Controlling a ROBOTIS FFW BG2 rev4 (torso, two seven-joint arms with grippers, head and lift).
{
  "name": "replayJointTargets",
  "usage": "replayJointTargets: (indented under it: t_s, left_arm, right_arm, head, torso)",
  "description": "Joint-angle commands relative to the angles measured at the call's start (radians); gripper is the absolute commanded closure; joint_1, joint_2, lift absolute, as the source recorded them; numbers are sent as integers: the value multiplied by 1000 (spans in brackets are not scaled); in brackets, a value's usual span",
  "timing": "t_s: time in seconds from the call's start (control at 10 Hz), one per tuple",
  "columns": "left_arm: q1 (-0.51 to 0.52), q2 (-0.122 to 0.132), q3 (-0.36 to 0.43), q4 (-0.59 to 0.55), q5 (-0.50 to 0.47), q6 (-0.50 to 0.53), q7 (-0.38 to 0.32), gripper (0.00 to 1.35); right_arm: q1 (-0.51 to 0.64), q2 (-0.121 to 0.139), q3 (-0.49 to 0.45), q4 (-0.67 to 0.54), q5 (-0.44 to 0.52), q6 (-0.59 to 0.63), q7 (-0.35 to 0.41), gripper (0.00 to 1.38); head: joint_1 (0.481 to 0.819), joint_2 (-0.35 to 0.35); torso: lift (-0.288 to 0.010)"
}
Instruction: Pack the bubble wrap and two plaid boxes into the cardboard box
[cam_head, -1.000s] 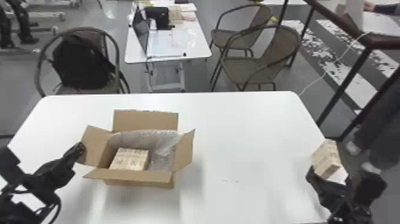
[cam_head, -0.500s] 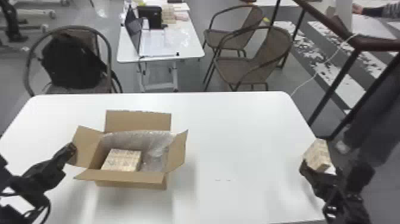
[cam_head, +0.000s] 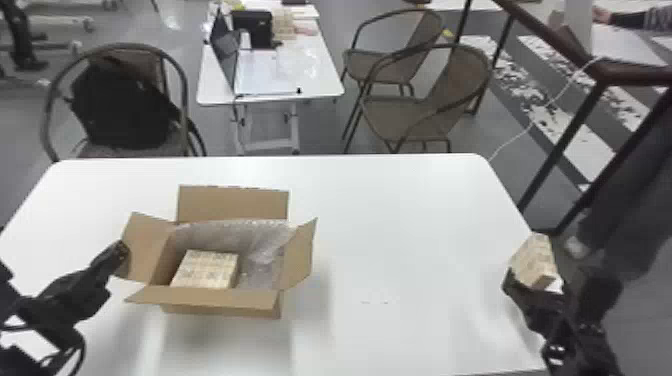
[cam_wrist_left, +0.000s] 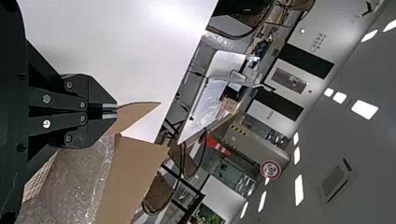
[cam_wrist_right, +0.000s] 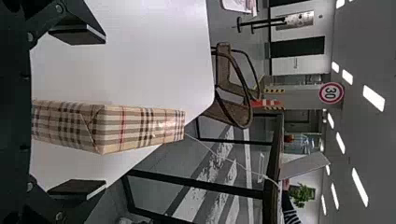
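Head view | Right of brown cardboard box (cam_head: 225, 311), wide-spread black right gripper (cam_wrist_right: 105, 113) straddles beige plaid box (cam_wrist_right: 140, 128) | black left gripper (cam_wrist_left: 110, 108) apparently pinches tan flap (cam_head: 145, 250) | centre, close squarely

A dark bag (cam_head: 122, 107) rests on a woven chair (cam_head: 147, 59) beyond a white table (cam_head: 410, 225), near a smaller desk (cam_head: 320, 65) bearing an open laptop (cam_head: 227, 55). Two brown chairs (cam_head: 465, 75) stand on grey floor (cam_head: 20, 130) beside a dark handrail (cam_head: 632, 72) and worn steps (cam_head: 575, 140). Bright lights (cam_wrist_left: 365, 109) line the grey ceiling (cam_wrist_left: 364, 144) above a red-ringed sign (cam_wrist_left: 271, 169).
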Motion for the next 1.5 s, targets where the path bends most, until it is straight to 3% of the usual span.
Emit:
replayJointTargets:
  t_s: [0.0, 0.2, 0.4, 1.0, 1.2, 1.4]
  left_arm:
    - [-3, 0, -3, -1, 2, 1, -1, 1219]
    - [-3, -1, 2, -1, 7, 1, -2, 1219]
    - [-4, -3, -1, -1, 7, 1, -2, 1219]
    - [5, -11, 4, -1, 5, -2, -2, 1219]
    - [-1, -9, -3, 1, 3, -2, -2, 1219]
    - [-11, -4, -4, 1, -3, 1, -4, 1219]
  right_arm:
    - [0, -7, -1, 4, 0, 0, 1, 229]
    - [-34, -18, -6, 58, 9, -2, 20, 297]
    - [-65, -20, -6, 110, 12, -2, 37, 889]
    - [31, 19, -4, -41, -32, 9, 66, 921]
    - [35, 26, 19, -205, -31, 107, 208, 921]
    - [-80, 23, 69, -295, 12, 290, 463, 921]
  head:
    - [695, -80]
    - [695, -87]
    - [695, -88]
    - [695, -72]
    - [695, -46]
    - [695, 12]
  torso:
    - [-48]
    - [-48]
    - [-48]
    - [-48]
    - [-48]
    - [-48]
